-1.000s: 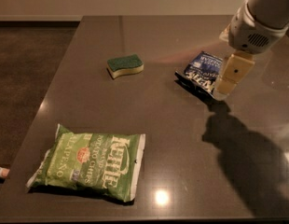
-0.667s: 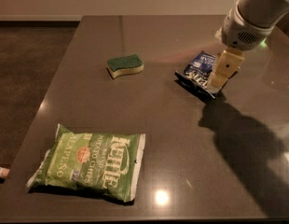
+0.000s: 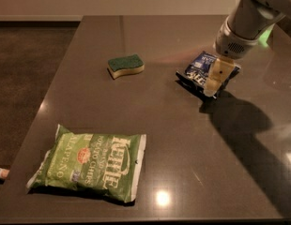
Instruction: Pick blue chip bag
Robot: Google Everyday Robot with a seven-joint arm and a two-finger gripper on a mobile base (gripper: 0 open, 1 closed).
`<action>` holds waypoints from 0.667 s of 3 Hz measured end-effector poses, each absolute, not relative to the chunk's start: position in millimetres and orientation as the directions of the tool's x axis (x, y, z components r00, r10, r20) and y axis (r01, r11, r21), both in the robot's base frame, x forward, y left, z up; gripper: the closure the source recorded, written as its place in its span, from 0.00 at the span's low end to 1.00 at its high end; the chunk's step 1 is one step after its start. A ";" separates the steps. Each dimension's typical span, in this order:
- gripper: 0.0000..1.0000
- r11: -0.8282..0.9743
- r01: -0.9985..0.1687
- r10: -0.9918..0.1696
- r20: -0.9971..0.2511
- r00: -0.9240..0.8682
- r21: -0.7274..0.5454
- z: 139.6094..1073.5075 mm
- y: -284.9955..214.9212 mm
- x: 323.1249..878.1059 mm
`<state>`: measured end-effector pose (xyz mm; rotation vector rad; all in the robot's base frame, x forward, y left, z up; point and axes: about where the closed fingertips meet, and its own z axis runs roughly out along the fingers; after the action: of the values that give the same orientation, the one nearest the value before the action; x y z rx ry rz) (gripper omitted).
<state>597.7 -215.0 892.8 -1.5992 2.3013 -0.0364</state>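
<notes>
Camera view: arm over blue chip bag, right rear of bench.
The arm enters from the upper right corner and slants down and leftward, its white wrist housing above the end effector [image 3: 213,81]. The end effector points down at the blue chip bag [image 3: 200,65], overlapping the bag's right half; whether it is spread or closed cannot be told. The bag lies flat on the dark bench [image 3: 159,125]. A green-topped sponge [image 3: 126,65] lies well to its left. A large green chip bag [image 3: 91,165] lies at front left.
</notes>
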 end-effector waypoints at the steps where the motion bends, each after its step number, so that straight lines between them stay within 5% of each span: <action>1: 0.00 0.390 -0.901 -0.908 -0.240 -0.343 -0.191 873.8 -221.0 600.9; 2: 0.00 0.409 -0.894 -0.903 -0.225 -0.367 -0.183 858.6 -225.0 604.9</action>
<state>604.9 -225.0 858.6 -1.5652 2.3800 -0.0428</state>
